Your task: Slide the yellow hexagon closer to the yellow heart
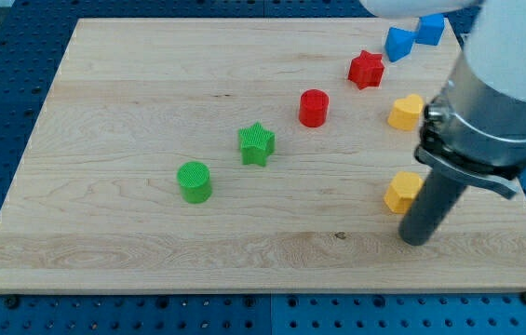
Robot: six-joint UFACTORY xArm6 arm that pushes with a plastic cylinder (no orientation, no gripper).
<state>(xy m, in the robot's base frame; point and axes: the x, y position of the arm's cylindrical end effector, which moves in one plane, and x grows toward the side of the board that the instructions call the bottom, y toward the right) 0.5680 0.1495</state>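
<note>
Yellow hexagon (400,193), ribbed and partly hidden, near my tip (416,241) below yellow heart (406,112); no jaws here.

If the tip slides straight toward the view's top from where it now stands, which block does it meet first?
Probably the yellow hexagon, which lies just above and slightly left of my tip. It might catch only the hexagon's right edge. Beyond it sits the yellow heart.

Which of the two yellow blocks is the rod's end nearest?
The lower yellow block, the hexagon, just left of my tip. The yellow heart sits farther toward the view's top, near the red star.
</note>
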